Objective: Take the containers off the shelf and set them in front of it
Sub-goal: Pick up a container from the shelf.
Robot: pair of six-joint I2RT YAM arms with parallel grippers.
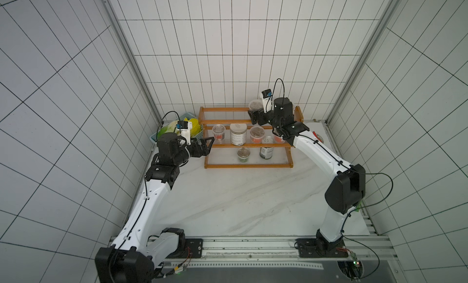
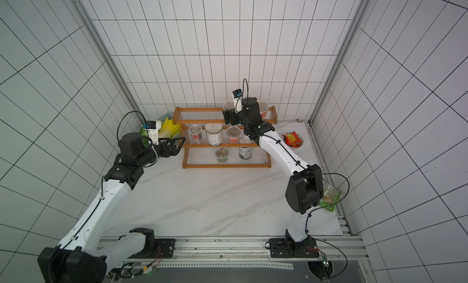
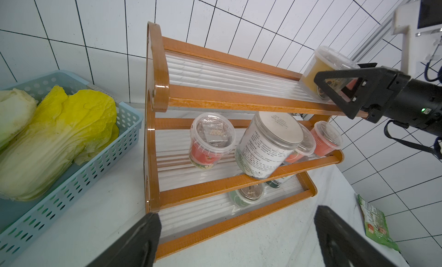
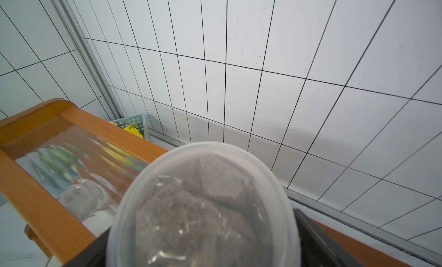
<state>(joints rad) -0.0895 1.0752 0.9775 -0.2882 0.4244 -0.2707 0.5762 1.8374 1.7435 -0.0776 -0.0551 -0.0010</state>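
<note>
The shelf (image 1: 247, 165) (image 2: 225, 165) (image 3: 239, 103) (image 4: 35, 194) stands against the back wall. On its top tier stands a yellow cup (image 1: 255, 104) (image 2: 228, 105) (image 3: 318, 69) (image 4: 203, 206). My right gripper (image 1: 253, 117) (image 2: 226, 118) (image 4: 203, 242) is open, one finger on each side of this cup. A red cup (image 2: 263, 108) stands behind the wrist. The middle tier holds a red cup (image 1: 219, 132), a white-labelled jar (image 1: 238, 134) and further red cups (image 1: 257, 134). A green cup (image 1: 244, 154) and a dark jar (image 1: 266, 152) sit on the bottom tier. My left gripper (image 1: 210, 146) (image 3: 239, 239) hangs open and empty at the shelf's left end.
A light blue basket (image 1: 154, 138) (image 3: 107, 158) of cabbage sits left of the shelf, behind my left wrist. A small bowl with a red packet (image 2: 293, 139) lies right of the shelf. A green packet (image 2: 329, 198) lies by the right arm. Marble tabletop (image 1: 240, 198) spreads before the shelf.
</note>
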